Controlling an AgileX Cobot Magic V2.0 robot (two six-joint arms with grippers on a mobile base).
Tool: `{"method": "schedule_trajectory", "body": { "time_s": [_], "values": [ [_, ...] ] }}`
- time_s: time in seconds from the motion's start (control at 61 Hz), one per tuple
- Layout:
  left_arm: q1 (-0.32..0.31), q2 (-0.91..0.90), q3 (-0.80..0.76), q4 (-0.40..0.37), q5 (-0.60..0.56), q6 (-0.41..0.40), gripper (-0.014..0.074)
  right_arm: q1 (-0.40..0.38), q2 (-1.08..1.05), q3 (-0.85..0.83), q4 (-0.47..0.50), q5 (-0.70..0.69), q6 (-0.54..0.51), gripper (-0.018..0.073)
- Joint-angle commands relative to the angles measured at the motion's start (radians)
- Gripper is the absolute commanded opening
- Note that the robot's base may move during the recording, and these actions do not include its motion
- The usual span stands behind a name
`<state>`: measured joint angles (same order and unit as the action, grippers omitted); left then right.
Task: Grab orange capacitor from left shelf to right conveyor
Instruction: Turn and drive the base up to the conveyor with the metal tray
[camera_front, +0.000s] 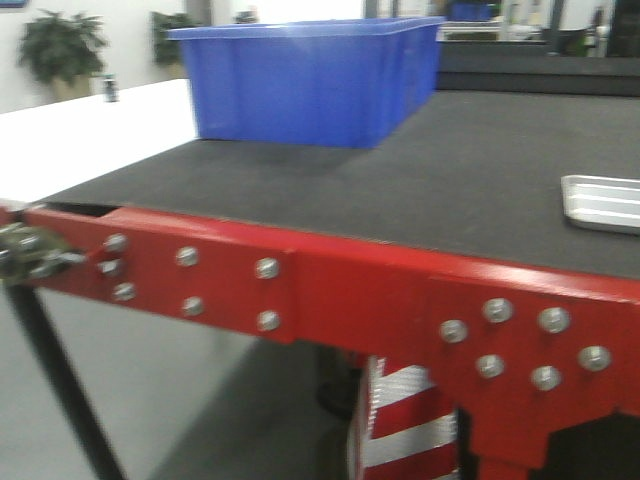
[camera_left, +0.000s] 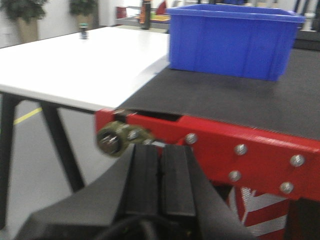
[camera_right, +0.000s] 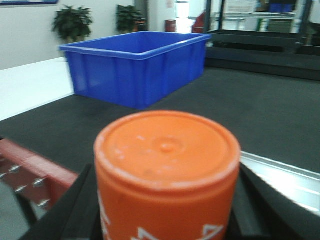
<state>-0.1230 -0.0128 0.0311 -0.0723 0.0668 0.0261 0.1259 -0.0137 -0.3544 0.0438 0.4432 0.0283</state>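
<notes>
While right gripper (camera_right: 165, 222) grips cylindrical orange capacitor (camera_right: 167, 165), conveyor (camera_right: 250, 110) looks dark, textured.

The left claw (camera_left: 160, 150) fills the lower middle of its wrist view. Its two black fingers (camera_left: 144, 175) lie flat against each other, pads pressed together along a thin seam, with no gap and nothing held between them. They point forward, away from the camera. Behind them the dark wrist housing (camera_left: 65, 220) widens towards the bottom edge of the view. The right claw (camera_right: 167, 215) is clamped on the orange capacitor (camera_right: 167, 150), which stands upright between its dark fingers (camera_right: 70, 205). One finger shows on each side of the cylinder, close against its wall, both blurred.
</notes>
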Motion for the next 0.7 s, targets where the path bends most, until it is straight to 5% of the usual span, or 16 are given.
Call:
{"method": "schedule_trajectory", "body": {
  "time_s": [0.0,0.344,0.689],
  "values": [
    [0.004,-0.012,-0.004,-0.002,-0.091,-0.002,-0.0127,-0.006,0.010,-0.029,0.000,-0.096,-0.003,0.0087],
    [0.072,-0.012,-0.004,-0.002,-0.091,-0.002,-0.0127,-0.006,0.010,-0.029,0.000,-0.096,-0.003,0.0087],
    [0.073,-0.012,-0.004,-0.002,-0.091,-0.002,-0.0127,-0.006,0.010,-0.029,0.000,-0.096,-0.003,0.0087]
  ]
}}
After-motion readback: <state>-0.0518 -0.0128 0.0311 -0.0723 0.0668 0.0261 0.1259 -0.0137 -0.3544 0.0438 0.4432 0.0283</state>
